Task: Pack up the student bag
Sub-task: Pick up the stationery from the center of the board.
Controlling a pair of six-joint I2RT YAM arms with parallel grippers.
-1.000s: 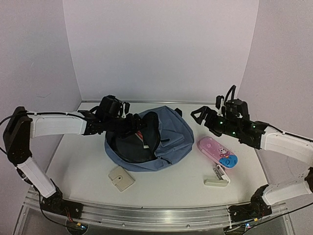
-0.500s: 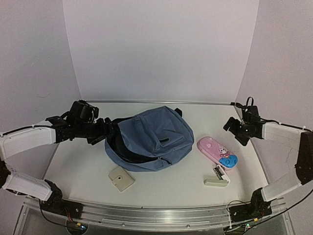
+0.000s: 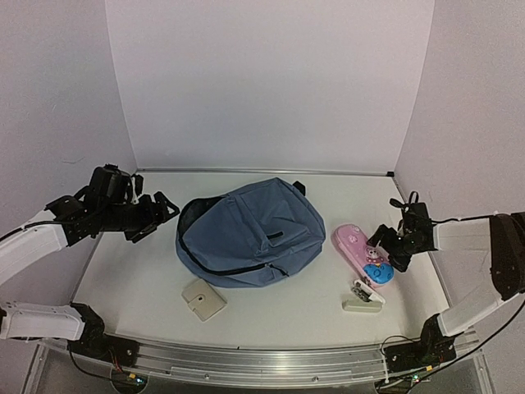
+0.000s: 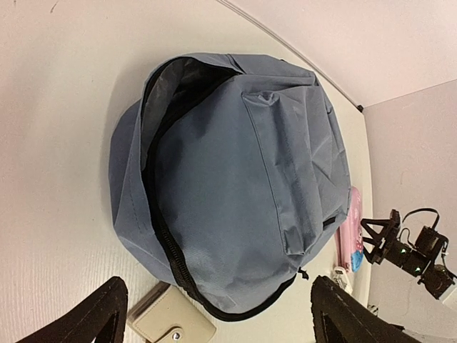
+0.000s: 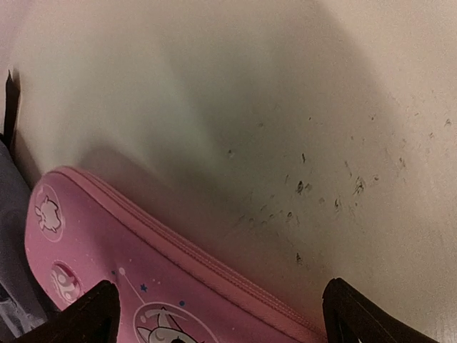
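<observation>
Finds the student bag (image 3: 250, 234) flat near the middle of the bench (image 3: 123, 271), front pocket up, clear of both arms. Reads its long axis as a diagonal, near-left to far-right, with the unzipped mouth turned left toward the left pincer (image 3: 153, 217). Probably suits loading from that side: gaping zip, dark lining visible from the left wrist camera. Shows the left pincer spread wide and holding nothing, hovering just left of the mouth, touching no fabric. Places the right pincer (image 3: 384, 246) low by the right-hand edge of the pink pencil case (image 3: 359, 250), jaws at full spread, gripping nothing. Looks like a line-up for a pick, given the case lying just right of the bag and well within that arm's reach. Leaves a beige box (image 3: 203, 299) just beside the bag's near edge and a stapler-like item (image 3: 361, 300) nearer than the pink case, both unpacked. Cannot make out any contents inside the bag.
</observation>
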